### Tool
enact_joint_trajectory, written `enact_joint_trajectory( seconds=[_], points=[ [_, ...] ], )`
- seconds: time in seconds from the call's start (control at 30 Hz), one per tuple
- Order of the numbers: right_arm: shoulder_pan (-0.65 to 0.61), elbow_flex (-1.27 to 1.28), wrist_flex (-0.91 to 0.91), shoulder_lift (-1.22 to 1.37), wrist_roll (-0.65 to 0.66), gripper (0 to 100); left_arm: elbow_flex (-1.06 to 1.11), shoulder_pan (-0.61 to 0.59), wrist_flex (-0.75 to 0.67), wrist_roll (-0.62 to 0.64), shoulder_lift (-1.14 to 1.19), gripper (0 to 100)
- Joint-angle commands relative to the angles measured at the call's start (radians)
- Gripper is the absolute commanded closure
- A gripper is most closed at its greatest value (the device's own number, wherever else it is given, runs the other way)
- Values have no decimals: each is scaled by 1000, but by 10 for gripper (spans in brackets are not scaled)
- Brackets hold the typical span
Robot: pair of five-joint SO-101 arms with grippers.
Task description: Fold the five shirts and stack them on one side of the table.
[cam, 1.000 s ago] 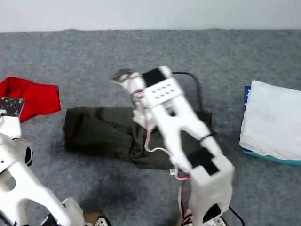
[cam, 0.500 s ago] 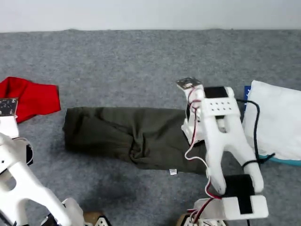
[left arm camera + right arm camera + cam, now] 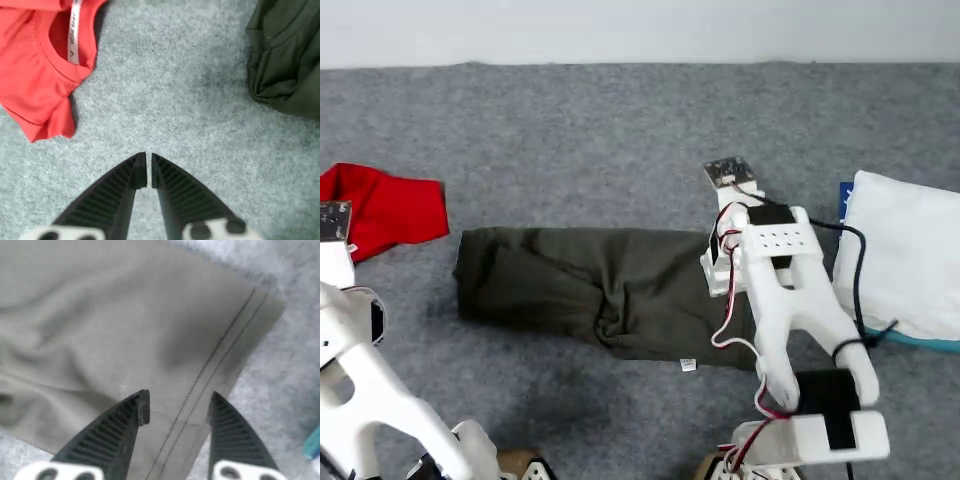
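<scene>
- Olive shirt (image 3: 570,285): laid out in a long, loosely folded band across the grey table (image 3: 620,130), creased and bunched near the middle, one end directly beneath the right pincer (image 3: 177,407).
- Right pincer: open, jaws spread wide, gripping nothing, poised over the hemmed end of the olive shirt; double-stitched hem line (image 3: 220,355) running up between the two fingers. Contact with the cloth: cannot tell.
- Left pincer (image 3: 148,170): closed, tips all but meeting with a thin slit between, nothing held, poised over bare table.
- Red shirt (image 3: 40,65): crumpled, unfolded, ahead of the left pincer and off to one side, collar and neck label (image 3: 75,30) facing up; apart from the tips.
- Other end of the olive shirt: ahead of the left pincer on the opposite side from the red shirt, folded edges bunched, also apart from the tips.
- White shirt (image 3: 905,255): folded, on top of a pile just beside the right arm (image 3: 790,310), on the side away from the left pincer; teal cloth (image 3: 910,340) showing along the pile's lower edge.
</scene>
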Motion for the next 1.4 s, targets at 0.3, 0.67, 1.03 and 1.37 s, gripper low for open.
enact_joint_trajectory(
  seconds=[0.3,0.67,1.03,1.37],
  points=[
    [38,-9,-15,107,-160,679,61,5,-80,3,-23,969],
    [27,-17,-8,191,-69,991,61,6,-78,3,-23,969],
    [-22,-23,82,1,46,988,54,6,-81,3,-23,969],
    [-277,-54,88,-332,138,989,56,6,-81,3,-31,970]
  ],
)
